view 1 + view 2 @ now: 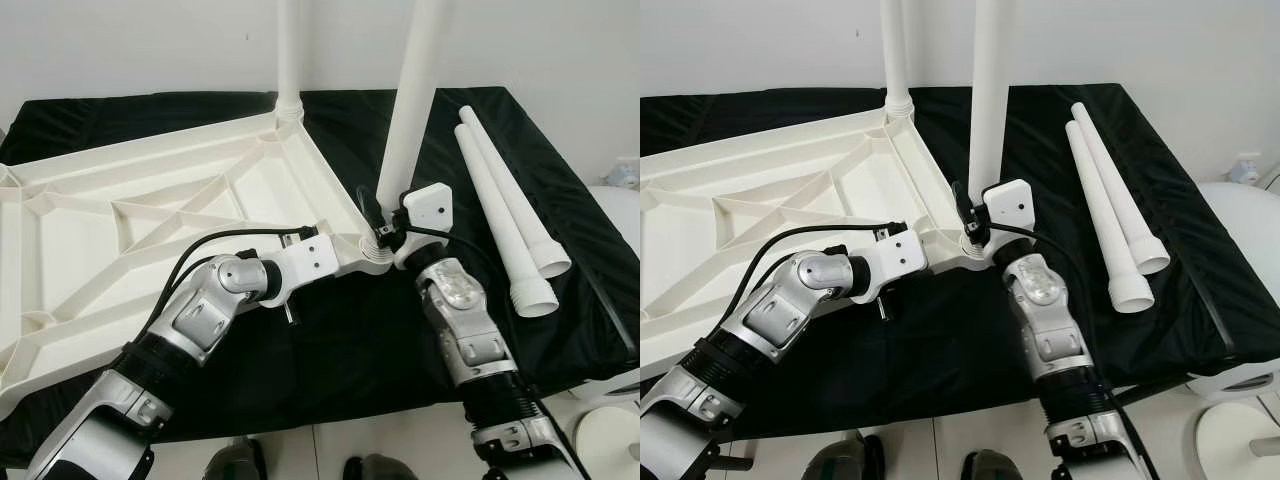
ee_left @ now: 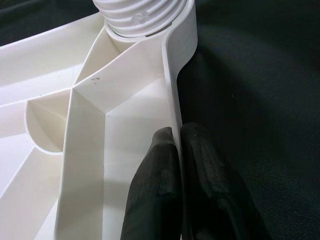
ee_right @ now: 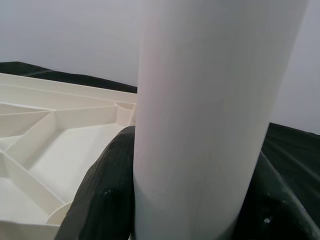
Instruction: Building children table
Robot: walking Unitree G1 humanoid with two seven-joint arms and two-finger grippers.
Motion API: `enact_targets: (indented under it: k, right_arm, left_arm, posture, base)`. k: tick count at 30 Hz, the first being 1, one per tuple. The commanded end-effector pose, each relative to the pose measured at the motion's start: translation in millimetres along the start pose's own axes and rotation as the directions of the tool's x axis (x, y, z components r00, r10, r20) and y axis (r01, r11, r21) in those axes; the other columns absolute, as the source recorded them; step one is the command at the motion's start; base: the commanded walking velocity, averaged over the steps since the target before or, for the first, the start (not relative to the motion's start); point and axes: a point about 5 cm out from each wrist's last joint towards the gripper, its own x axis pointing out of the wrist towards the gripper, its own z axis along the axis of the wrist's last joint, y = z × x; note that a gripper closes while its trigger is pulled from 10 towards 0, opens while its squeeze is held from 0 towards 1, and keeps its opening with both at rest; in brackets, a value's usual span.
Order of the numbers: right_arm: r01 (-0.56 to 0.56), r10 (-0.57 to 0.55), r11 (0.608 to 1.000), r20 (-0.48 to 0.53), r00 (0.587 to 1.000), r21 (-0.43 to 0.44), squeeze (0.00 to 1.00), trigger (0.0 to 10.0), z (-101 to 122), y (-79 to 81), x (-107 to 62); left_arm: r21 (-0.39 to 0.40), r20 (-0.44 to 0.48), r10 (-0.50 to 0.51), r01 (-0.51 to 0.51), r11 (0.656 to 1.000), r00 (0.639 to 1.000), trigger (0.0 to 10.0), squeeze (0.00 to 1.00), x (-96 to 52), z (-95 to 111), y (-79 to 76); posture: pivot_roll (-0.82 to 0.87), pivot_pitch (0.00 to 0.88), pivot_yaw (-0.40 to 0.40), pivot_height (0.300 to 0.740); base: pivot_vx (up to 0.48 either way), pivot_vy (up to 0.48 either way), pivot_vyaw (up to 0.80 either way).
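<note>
The white table top (image 1: pixel 150 210) lies upside down on a black-covered surface. One white leg (image 1: pixel 289 60) stands fixed in its far corner. A second leg (image 1: pixel 415 90) stands upright in the near corner socket (image 1: pixel 372 258). My right gripper (image 1: pixel 383 232) is shut around the base of this leg, with black fingers (image 3: pixel 107 195) on either side of it. My left gripper (image 2: pixel 179 165) is shut on the table top's rim (image 2: pixel 172 100), just short of the threaded leg end (image 2: pixel 145 15); one finger is inside the rim and one outside.
Two loose white legs (image 1: pixel 510 210) lie side by side on the black cloth (image 1: pixel 350 350) to the right. White rounded objects (image 1: pixel 615 210) stand beyond the surface's right edge. A white wall is close behind. The front edge is near my body.
</note>
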Motion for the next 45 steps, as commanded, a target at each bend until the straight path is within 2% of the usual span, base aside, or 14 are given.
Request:
enact_targets:
  k: [1, 5, 10, 17, 25, 26, 31, 34, 38, 40, 45]
  right_arm:
    - [0.051, -0.036, 0.998, -0.279, 0.960, 0.047, 0.00, 10.0, -57.4, -14.5, -32.6]
    - [0.023, -0.002, 0.997, -0.269, 0.963, 0.077, 0.00, 10.0, -58.8, -13.8, -36.9]
    - [0.044, 0.003, 0.985, -0.271, 0.962, 0.165, 0.00, 10.0, -66.8, -19.3, -48.0]
    - [0.024, 0.028, 0.981, -0.261, 0.965, 0.195, 0.00, 10.0, -68.6, -24.1, -51.0]
    - [-0.004, 0.049, 0.986, -0.261, 0.964, 0.169, 0.00, 10.0, -68.2, -27.8, -49.5]
    - [0.004, 0.045, 0.984, -0.270, 0.962, 0.180, 0.00, 10.0, -66.5, -25.1, -43.6]
    - [0.009, 0.051, 0.980, -0.292, 0.955, 0.200, 0.00, 10.0, -66.7, -22.9, -39.6]
    - [0.006, 0.045, 0.988, -0.322, 0.946, 0.156, 0.00, 10.0, -68.6, -26.3, -36.4]
    - [-0.022, 0.075, 0.987, -0.336, 0.939, 0.159, 0.00, 10.0, -66.3, -31.6, -33.0]
    - [-0.050, 0.091, 0.990, -0.334, 0.938, 0.130, 0.00, 10.0, -62.4, -34.8, -30.6]
    - [-0.057, 0.111, 0.986, -0.369, 0.923, 0.155, 0.00, 10.0, -61.6, -40.2, -29.6]
  left_arm:
    - [0.015, -0.022, 0.016, -0.016, 1.000, 1.000, 10.0, 0.00, -5.6, -4.8, 3.0]
    - [0.015, -0.022, 0.017, -0.016, 1.000, 1.000, 10.0, 0.00, -5.7, -4.7, 2.8]
    - [0.015, -0.022, 0.013, -0.013, 1.000, 1.000, 10.0, 0.00, -6.4, -4.8, 1.8]
    - [0.016, -0.022, 0.007, -0.007, 1.000, 1.000, 10.0, 0.00, -6.5, -4.6, 1.3]
    - [0.017, -0.021, 0.002, -0.001, 1.000, 1.000, 10.0, 0.00, -6.1, -4.5, 0.4]
    - [0.016, -0.020, 0.000, 0.000, 1.000, 1.000, 10.0, 0.00, -6.0, -4.4, -0.4]
    - [0.016, -0.019, -0.002, 0.002, 1.000, 1.000, 10.0, 0.00, -5.8, -4.1, -1.2]
    - [0.016, -0.018, -0.003, 0.004, 1.000, 1.000, 10.0, 0.00, -6.0, -3.8, -1.8]
    - [0.016, -0.019, -0.008, 0.008, 1.000, 1.000, 10.0, 0.00, -6.1, -3.7, -3.6]
    - [0.015, -0.020, -0.010, 0.010, 1.000, 1.000, 10.0, 0.00, -6.6, -4.0, -3.6]
    - [0.014, -0.020, -0.008, 0.008, 1.000, 1.000, 10.0, 0.00, -7.3, -4.2, -3.1]
  posture:
    - [0.00, 0.101, 0.006, 0.740]
    - [0.00, 0.101, 0.007, 0.740]
    - [0.00, 0.105, 0.014, 0.740]
    - [-0.01, 0.106, 0.019, 0.740]
    - [-0.01, 0.104, 0.018, 0.740]
    - [0.00, 0.102, 0.018, 0.740]
    - [0.00, 0.102, 0.020, 0.740]
    - [0.00, 0.101, 0.020, 0.740]
    - [0.00, 0.110, 0.022, 0.740]
    - [0.00, 0.113, 0.022, 0.740]
    - [0.00, 0.118, 0.022, 0.740]
  base:
    - [0.000, 0.000, 0.00]
    - [0.000, 0.000, 0.00]
    - [0.000, 0.000, 0.00]
    - [0.000, 0.000, 0.00]
    - [0.000, 0.000, 0.00]
    - [0.000, 0.000, 0.00]
    - [0.000, 0.000, 0.00]
    - [0.000, 0.000, 0.00]
    - [0.000, 0.000, 0.00]
    - [0.000, 0.000, 0.00]
    - [0.000, 0.000, 0.00]
